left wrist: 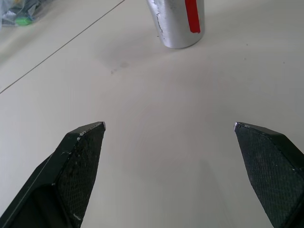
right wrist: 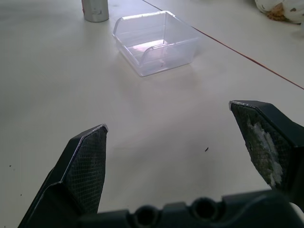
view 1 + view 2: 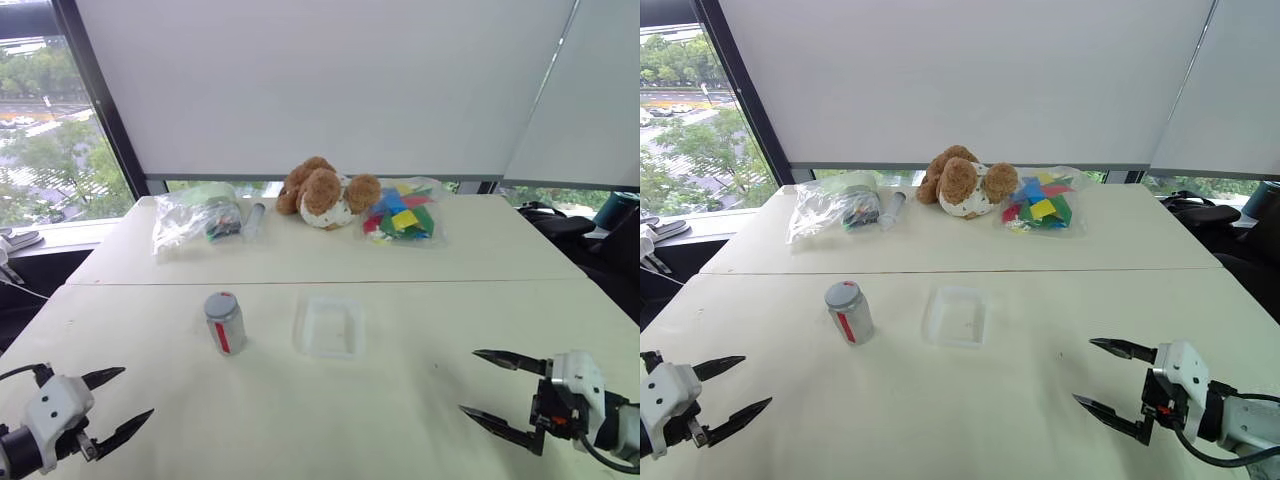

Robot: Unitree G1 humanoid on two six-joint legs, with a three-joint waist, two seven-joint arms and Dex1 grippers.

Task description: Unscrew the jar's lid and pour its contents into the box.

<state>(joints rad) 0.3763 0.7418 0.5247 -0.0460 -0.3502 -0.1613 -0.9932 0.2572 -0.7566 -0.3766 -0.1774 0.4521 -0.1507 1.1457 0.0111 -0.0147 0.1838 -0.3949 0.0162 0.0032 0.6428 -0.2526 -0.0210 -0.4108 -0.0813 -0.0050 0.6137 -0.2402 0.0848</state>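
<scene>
The jar point(image 3: 225, 323) stands upright on the near table, left of centre, silvery-grey with a red vertical stripe. Its round grey lid point(image 3: 220, 303) sits on top. The jar's lower body point(image 1: 176, 21) appears in the left wrist view. To its right lies the box point(image 3: 329, 326), a shallow clear plastic tray, also seen as the box point(image 2: 154, 42); I cannot make out any contents. My left gripper point(image 3: 118, 402) hovers open at the near left, well short of the jar. My right gripper point(image 3: 482, 385) is open at the near right, apart from the box.
On the far table lie a clear bag point(image 3: 197, 218) of items, a brown plush toy point(image 3: 325, 192) and a bag of colourful blocks point(image 3: 402, 212). A seam point(image 3: 330, 283) runs between the two tables. A window lies to the left.
</scene>
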